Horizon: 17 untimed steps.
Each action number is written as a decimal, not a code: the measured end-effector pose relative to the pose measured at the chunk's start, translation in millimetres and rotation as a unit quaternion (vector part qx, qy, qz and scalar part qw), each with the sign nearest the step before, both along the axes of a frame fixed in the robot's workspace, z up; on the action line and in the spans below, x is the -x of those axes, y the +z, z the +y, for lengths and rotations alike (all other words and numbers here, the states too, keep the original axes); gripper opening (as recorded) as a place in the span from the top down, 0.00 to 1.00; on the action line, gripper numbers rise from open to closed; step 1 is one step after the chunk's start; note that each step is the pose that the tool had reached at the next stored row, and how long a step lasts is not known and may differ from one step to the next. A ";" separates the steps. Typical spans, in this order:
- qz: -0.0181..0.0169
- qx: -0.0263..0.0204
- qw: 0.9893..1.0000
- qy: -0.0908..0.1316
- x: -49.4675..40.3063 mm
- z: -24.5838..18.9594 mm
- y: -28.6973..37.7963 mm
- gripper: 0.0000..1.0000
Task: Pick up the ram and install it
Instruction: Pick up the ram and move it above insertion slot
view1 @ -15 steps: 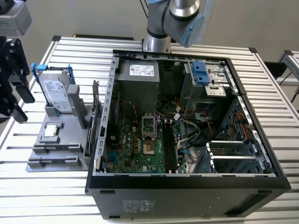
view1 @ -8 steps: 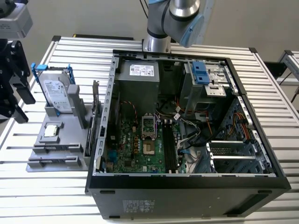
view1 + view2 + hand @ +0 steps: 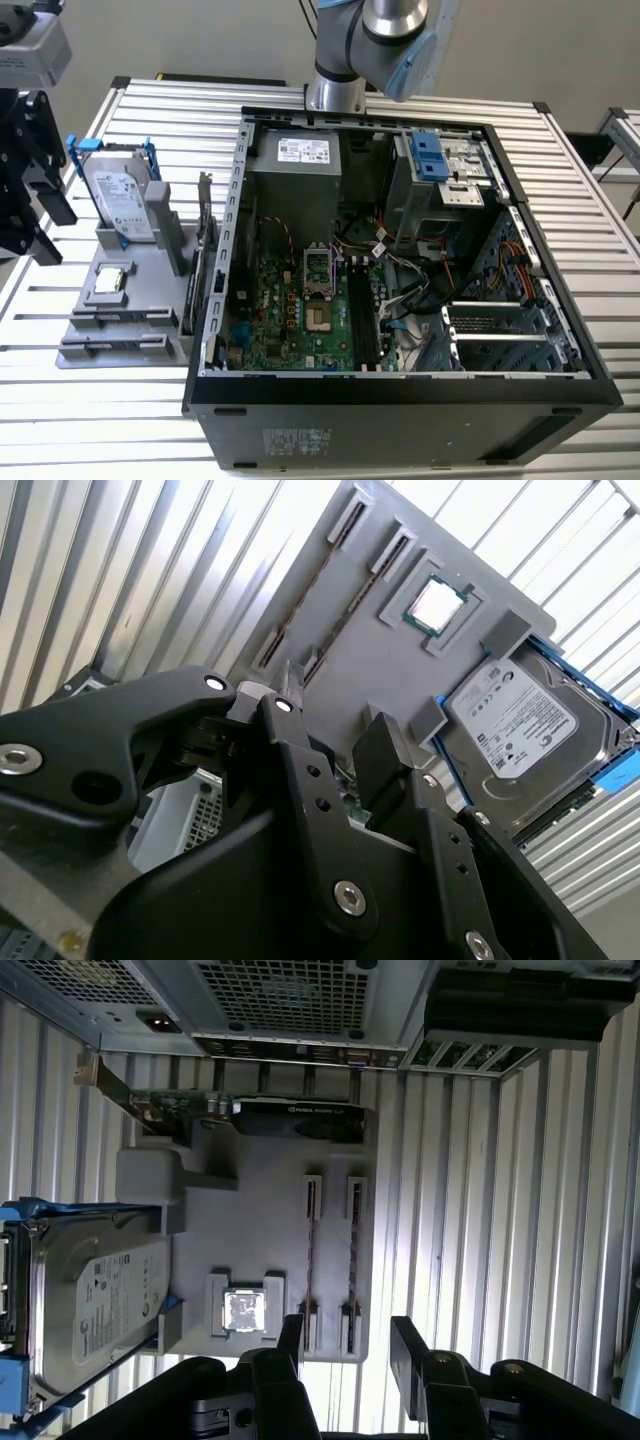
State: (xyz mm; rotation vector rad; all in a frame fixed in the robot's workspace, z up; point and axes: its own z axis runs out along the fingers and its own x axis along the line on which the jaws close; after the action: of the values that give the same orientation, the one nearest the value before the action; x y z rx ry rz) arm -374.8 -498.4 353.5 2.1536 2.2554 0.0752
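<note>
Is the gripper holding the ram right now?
No, in the first wrist view the gripper is open with nothing between its fingers.

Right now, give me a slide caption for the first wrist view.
Open tool poised by the gray holder with ram sticks, chip and hard drive.

Grey arm, blue joint cap, upright, cut off by exterior view's top edge. Black hand in both wrist views: fingers parted, gripping nothing.
</note>
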 end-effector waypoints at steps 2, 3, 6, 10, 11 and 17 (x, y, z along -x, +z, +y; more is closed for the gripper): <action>0.000 0.000 1.000 0.000 0.0 0.0 -0.8 0.00; 0.000 0.000 1.000 0.000 0.0 0.0 -1.2 0.00; 0.000 0.000 1.000 0.000 0.0 0.0 -2.5 0.00; 0.000 0.000 1.000 0.000 0.0 0.0 -4.0 0.00; 0.000 0.000 1.000 0.000 0.0 0.0 -4.4 0.00; 0.000 0.000 1.000 0.000 0.0 0.0 -6.5 0.00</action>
State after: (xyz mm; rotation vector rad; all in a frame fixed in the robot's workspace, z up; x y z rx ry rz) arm -374.8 -498.4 346.9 2.1537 2.2554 0.0752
